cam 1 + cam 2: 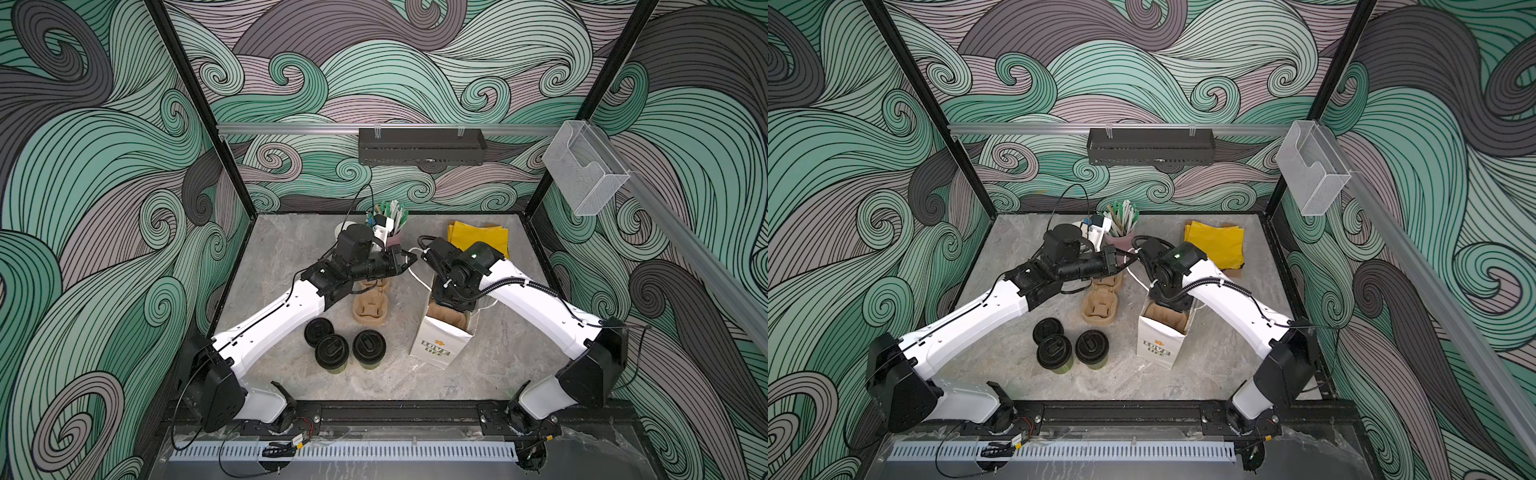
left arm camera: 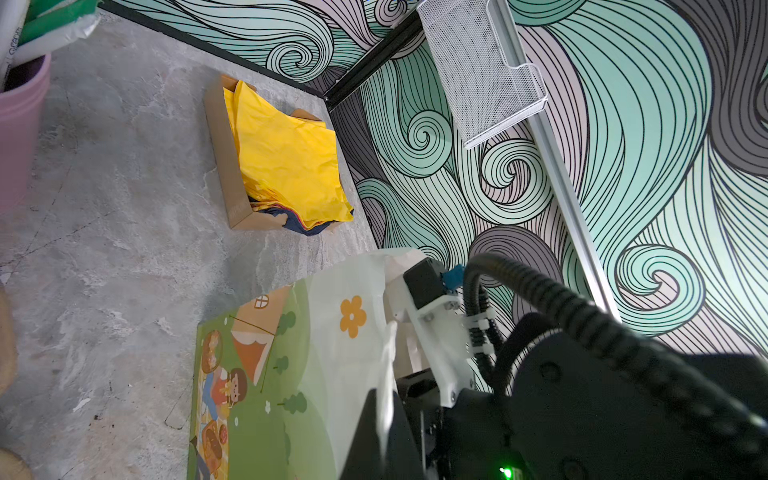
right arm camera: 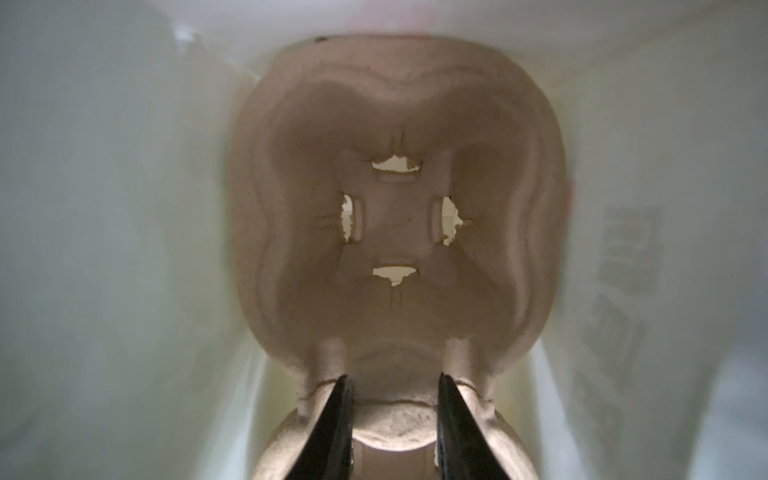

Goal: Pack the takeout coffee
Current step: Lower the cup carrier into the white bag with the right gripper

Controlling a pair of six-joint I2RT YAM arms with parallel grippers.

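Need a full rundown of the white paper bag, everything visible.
The white paper bag stands upright on the table, right of centre, mouth open. Near face carries dark LOVE LIFE lettering; the left wrist view shows a colourful picnic cartoon on another face. A brown pulp carrier sits inside, gripped by the right gripper reaching in from above. The left gripper, shut, appears to pinch its white cord handle.
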